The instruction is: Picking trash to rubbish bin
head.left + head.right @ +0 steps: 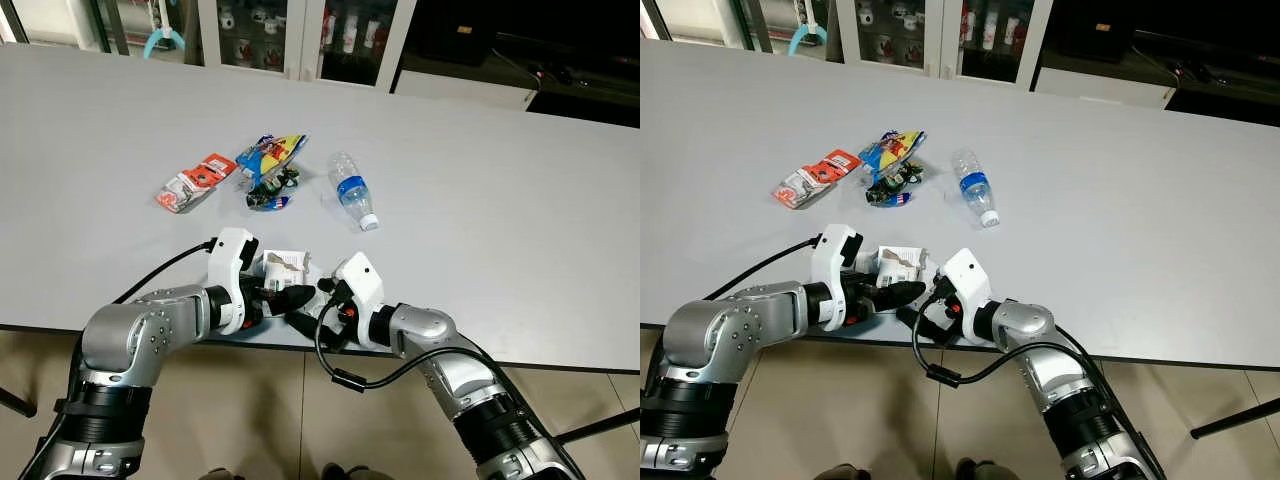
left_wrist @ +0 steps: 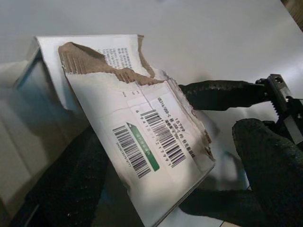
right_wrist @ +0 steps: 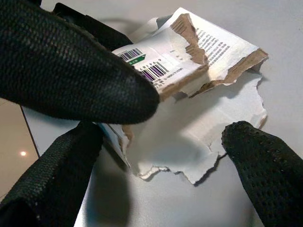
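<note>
A torn white cardboard box (image 1: 285, 265) with barcode labels lies near the table's front edge. My left gripper (image 1: 298, 300) reaches in from the left. The box (image 2: 156, 137) rests tilted on one black finger (image 2: 71, 189), and the other finger (image 2: 270, 175) stands a small gap off its edge, so the gripper is open. My right gripper (image 1: 318, 312) comes from the right and is open, its fingers (image 3: 265, 175) on either side of the box's ragged white flap (image 3: 189, 142). Farther back lie a red wrapper (image 1: 195, 182), a colourful snack bag (image 1: 270, 153), a crumpled dark wrapper (image 1: 268, 193) and a plastic bottle (image 1: 352, 190).
The grey table (image 1: 500, 250) stretches wide to the right and back. Its front edge runs just under both grippers, with tiled floor below. Glass-door cabinets (image 1: 270, 40) stand behind the table's far side.
</note>
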`<state>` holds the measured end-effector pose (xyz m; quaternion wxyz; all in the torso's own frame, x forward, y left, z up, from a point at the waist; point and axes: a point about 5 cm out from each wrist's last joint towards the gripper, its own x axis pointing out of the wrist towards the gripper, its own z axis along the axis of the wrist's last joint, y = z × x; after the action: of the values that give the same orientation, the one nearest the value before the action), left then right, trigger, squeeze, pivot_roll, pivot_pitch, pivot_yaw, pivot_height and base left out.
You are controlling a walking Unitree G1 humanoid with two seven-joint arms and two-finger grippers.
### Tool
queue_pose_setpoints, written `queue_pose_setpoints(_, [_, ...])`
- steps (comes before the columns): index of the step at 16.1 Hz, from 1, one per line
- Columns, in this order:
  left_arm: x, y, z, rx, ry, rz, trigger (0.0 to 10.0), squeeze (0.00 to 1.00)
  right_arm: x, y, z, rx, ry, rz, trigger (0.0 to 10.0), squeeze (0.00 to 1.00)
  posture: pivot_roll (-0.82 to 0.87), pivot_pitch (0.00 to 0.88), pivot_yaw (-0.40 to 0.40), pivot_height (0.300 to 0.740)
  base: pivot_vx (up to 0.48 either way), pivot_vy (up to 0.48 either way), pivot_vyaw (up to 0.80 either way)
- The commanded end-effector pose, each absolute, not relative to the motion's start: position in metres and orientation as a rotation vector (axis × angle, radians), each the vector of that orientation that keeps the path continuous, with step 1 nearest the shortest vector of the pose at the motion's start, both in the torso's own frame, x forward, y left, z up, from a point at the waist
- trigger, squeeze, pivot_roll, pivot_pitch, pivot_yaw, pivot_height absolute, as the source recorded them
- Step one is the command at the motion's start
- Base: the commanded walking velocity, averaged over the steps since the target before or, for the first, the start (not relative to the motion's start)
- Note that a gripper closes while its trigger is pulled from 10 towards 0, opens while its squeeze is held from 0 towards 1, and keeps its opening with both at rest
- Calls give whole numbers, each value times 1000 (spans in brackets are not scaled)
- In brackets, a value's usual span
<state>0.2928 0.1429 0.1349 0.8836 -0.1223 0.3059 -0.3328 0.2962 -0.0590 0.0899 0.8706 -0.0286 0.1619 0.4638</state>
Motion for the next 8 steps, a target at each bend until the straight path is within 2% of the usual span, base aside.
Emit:
queue_pose_setpoints(1, [291, 132, 132, -261, 647, -719, 10000, 0, 298, -58, 93, -69, 324, 974, 10000, 0, -50, 71, -112, 740, 0, 0, 0])
queue_pose_setpoints(8, [297, 111, 131, -310, 617, -720, 10000, 0, 296, -53, 100, -48, 297, 995, 10000, 0, -62, 88, -114, 740, 0, 0, 0])
